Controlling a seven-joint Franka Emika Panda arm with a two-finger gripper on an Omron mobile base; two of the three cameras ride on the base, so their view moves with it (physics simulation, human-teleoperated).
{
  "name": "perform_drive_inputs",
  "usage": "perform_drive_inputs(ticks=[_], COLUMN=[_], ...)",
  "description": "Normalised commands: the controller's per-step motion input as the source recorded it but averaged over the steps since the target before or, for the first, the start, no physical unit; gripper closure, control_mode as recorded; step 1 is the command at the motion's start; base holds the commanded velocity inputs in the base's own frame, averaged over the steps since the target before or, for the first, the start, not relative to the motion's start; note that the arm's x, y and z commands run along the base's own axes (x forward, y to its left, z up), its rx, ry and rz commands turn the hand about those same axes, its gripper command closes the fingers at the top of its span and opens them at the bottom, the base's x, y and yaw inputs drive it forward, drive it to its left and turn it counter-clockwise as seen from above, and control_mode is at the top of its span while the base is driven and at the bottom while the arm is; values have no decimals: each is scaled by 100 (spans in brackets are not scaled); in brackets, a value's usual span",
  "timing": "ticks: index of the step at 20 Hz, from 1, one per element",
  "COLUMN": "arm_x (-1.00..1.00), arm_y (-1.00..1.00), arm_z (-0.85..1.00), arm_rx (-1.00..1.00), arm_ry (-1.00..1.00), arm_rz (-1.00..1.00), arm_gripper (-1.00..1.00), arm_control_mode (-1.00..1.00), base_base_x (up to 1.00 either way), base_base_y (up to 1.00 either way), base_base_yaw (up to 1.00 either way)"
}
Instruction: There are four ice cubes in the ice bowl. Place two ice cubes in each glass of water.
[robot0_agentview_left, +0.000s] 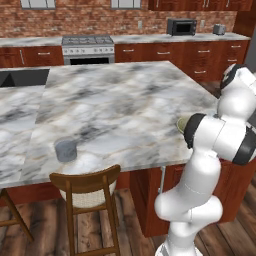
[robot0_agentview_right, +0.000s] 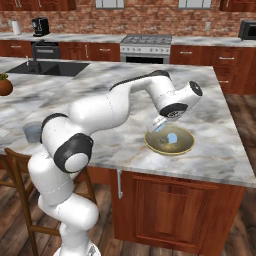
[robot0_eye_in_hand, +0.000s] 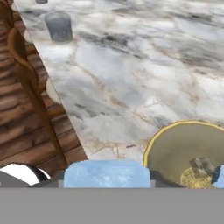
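A: Nearest the hand camera, an ice cube sits pinched between the finger tips. So the gripper is closed on it, just above the ice bowl.

B: Then the step, I'd say, is carrying it to a glass. Lift straight up first so the cube clears the yellow rim, keep the squeeze steady, and cross the marble counter level; a slick cube could slip if the hand tilts.

A: Release low over the glass, centred, or it may bounce off the edge.

B: What do the views add?

A: The right base view shows another cube lying in the bowl. The left base view hides most of the bowl behind the arm but shows the glass near the counter's front edge, by the wooden chair. The hand view hints at a second glass at its top edge.
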Motion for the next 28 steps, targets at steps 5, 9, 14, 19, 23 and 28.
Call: perform_drive_inputs(ticks=[5,9,14,19,23,28], arm_x=[-11,-5,-3,-14,-57,-86], arm_y=[99,100,98,95,97,88], arm_z=[67,46,33,25,2,0], arm_rx=[0,0,0,0,0,0], arm_ry=[13,17,19,19,17,13], arm_rz=[27,33,38,42,41,42], arm_gripper=[100,100,100,100,100,100], arm_control_mode=[-100,-100,-100,-100,-100,-100], base_base_x=[0,0,0,0,0,0], base_base_y=[0,0,0,0,0,0], base_base_yaw=[0,0,0,0,0,0])
